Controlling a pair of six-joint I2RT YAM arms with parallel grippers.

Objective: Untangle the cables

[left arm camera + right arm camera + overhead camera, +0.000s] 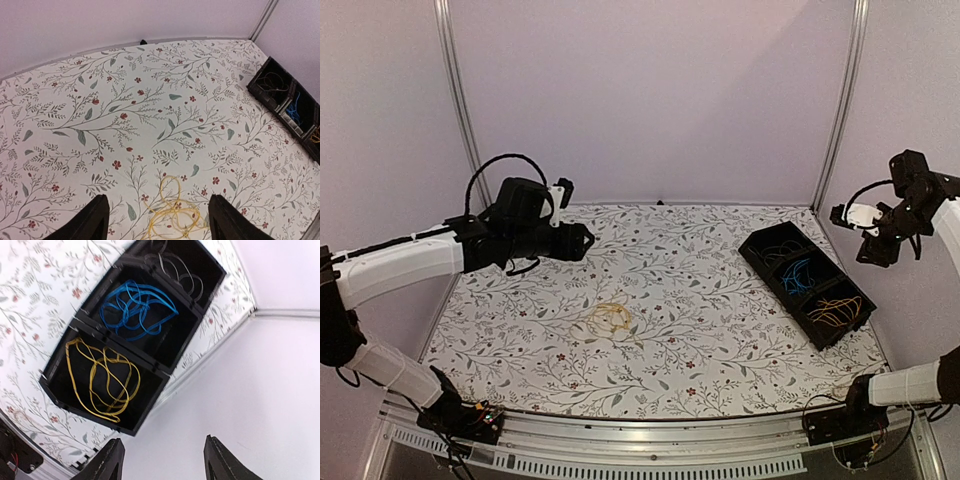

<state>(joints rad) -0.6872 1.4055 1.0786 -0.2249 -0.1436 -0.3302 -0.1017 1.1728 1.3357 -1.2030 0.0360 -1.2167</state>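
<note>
While the table (pixel 520 330) holds one yellow cable tangle (pixel 613 318) near centre, left of the tray (pixel 752 262) of sorted cables (pixel 135 310), lower the left gripper (pixel 159 200), fingers spread and empty, onto a single outer loop. The right gripper (pixel 164 441) hangs spread, empty, above the tray.

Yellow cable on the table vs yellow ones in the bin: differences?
The yellow cable on the table lies on the floral cloth; yellow cables in the bin sit in an end compartment of the black bin. The table cable lies alone; the bin cables neighbour the blue cables. Shared: thin, yellow, looped.
</note>
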